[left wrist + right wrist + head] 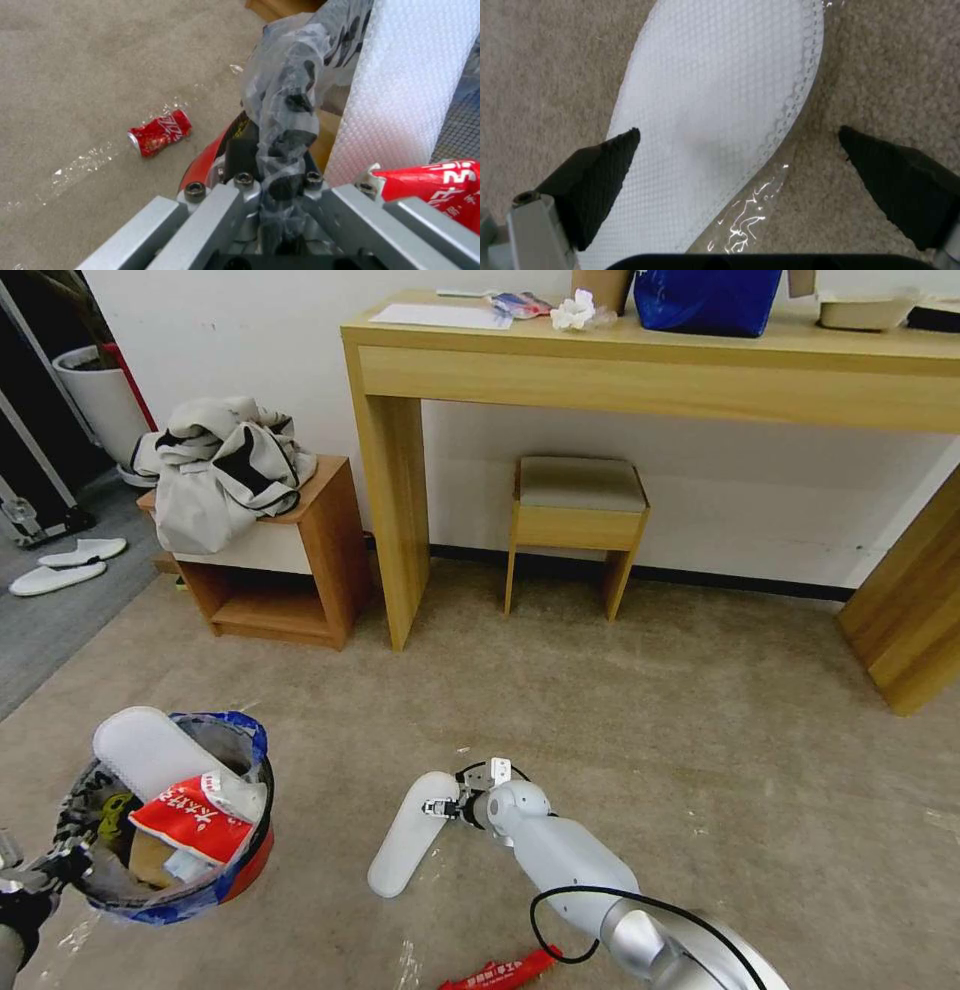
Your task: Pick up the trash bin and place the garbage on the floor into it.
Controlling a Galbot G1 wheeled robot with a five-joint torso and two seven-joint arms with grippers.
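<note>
— Nearest first: left gripper point(280, 180) clamped on rim and liner of trash bin point(240, 870), held low at left, already loaded with slipper and red wrapper.
— Next out?
— Right gripper point(735, 165), jaws apart, straddling white slipper point(405, 835) flat on carpet point(650, 690).
— Step?
— Slipper pickup, apparently. Needs lowering, closing on an edge.
— Farther?
— Red can point(160, 132) on carpet.
</note>
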